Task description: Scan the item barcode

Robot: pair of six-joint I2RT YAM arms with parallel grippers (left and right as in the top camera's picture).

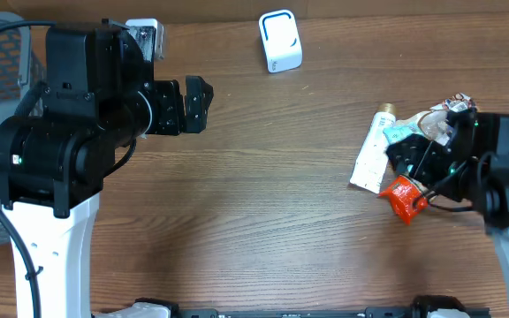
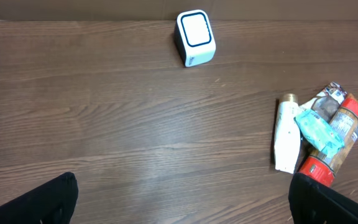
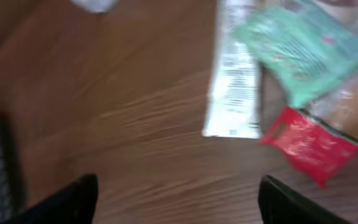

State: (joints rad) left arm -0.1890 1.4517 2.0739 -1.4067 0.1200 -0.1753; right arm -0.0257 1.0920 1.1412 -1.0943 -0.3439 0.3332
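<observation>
Looking past your right fingers, you see them spread wide with nothing between them, and the white plastic tube with a gold cap lies flat on the brown wooden worktop just ahead of them, printed side up. Off to the right of those fingers, a crumpled teal packet overlaps the tube's edge and a clear packet with red ends lies just beside it. Your left fingers also stand wide and empty, with the small white box scanner with a blue outline well ahead of them.
</observation>
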